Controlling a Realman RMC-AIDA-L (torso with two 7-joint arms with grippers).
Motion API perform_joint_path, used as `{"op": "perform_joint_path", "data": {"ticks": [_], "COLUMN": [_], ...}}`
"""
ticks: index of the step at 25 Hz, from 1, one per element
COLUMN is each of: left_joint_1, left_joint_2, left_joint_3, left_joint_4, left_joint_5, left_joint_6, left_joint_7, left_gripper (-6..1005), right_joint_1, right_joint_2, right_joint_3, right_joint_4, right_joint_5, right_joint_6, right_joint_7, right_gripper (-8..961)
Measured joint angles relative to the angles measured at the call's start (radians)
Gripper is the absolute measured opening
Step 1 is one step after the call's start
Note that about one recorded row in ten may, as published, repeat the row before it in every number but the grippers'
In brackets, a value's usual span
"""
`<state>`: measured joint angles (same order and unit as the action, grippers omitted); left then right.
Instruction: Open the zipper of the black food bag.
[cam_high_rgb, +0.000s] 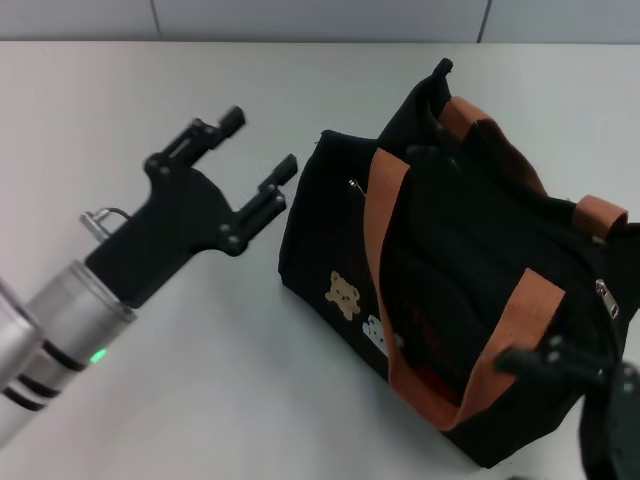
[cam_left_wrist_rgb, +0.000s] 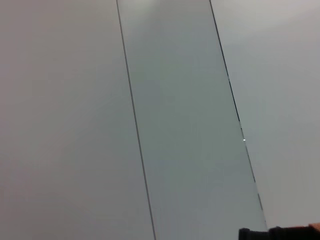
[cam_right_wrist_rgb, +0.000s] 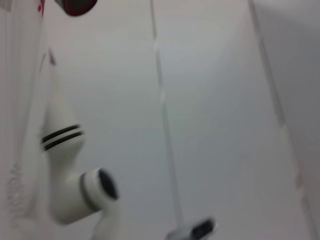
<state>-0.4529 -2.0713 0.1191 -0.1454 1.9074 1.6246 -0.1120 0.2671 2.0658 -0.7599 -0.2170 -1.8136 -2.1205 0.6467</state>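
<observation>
Head view: the black food bag (cam_high_rgb: 470, 290) sits on the white table (cam_high_rgb: 200, 400), boxy, with orange-brown webbing handles (cam_high_rgb: 380, 210) looped over its top and small bear prints (cam_high_rgb: 345, 294) on the side facing the camera. The left gripper (cam_high_rgb: 262, 152) hovers just beside the bag's near-left corner, jaws about half open and holding nothing — one finger tip (cam_high_rgb: 283, 170) is close to the bag's upper edge but not visibly touching it. A green light (cam_high_rgb: 98, 355) glows on the left arm's silver wrist. The bag lies to the right of the left gripper's open fingers.

The zipper (cam_high_rgb: 605, 298) shows as a small silvery pull at the bag's far-right end, well apart from the left gripper, near where the right gripper (cam_high_rgb: 560, 362) comes in at the lower right corner. The right gripper's dark fingers sit just by the bag's end and the orange strap — open. A second small silvery bit (cam_high_rgb: 355, 185) shows on the bag's top edge near the left gripper's tip; what it is, unclear.

Left wrist view: mostly grey wall panels, with a sliver of black and orange bag (cam_left_wrist_rgb: 280, 233) at the frame's corner.

Right wrist view: blurred wall panels and a white robot arm segment (cam_right_wrist_rgb: 70, 165) with black rings; the bag isn't identifiable there.
</observation>
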Motion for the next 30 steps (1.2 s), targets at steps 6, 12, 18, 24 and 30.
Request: {"op": "perform_joint_path", "data": {"ticks": [6,12,18,24,30], "left_joint_1": [0.017,0.051,0.070,0.055,0.055], "left_joint_2": [0.005,0.007,0.014,0.009,0.008], "left_joint_3": [0.045,0.166,0.264,0.393,0.401], "left_joint_4": [0.267,0.443,0.500,0.543,0.547], "left_joint_5": [0.079,0.131,0.147,0.147,0.147], "left_joint_6": [0.132,0.274,0.333,0.325,0.325], "left_joint_7": [-0.309,-0.415,-0.466,-0.559,-0.571], "left_gripper": [707,832,827,827,827], "right_joint_1": [0.016,0.048,0.078,0.092,0.093], "right_joint_2": [-0.006,-0.054,-0.041,-0.029,-0.024], "right_joint_3": [-0.018,-0.010,0.016,0.022,0.031], "right_joint_4": [-0.102,-0.115,-0.131,-0.142,-0.143], "right_joint_5": [-0.105,-0.144,-0.141,-0.139,-0.138], "right_joint_6": [0.058,0.108,0.188,0.210,0.212], "right_joint_7": [0.148,0.203,0.218,0.217,0.211], "right_gripper": [843,842,841,840,840]}}
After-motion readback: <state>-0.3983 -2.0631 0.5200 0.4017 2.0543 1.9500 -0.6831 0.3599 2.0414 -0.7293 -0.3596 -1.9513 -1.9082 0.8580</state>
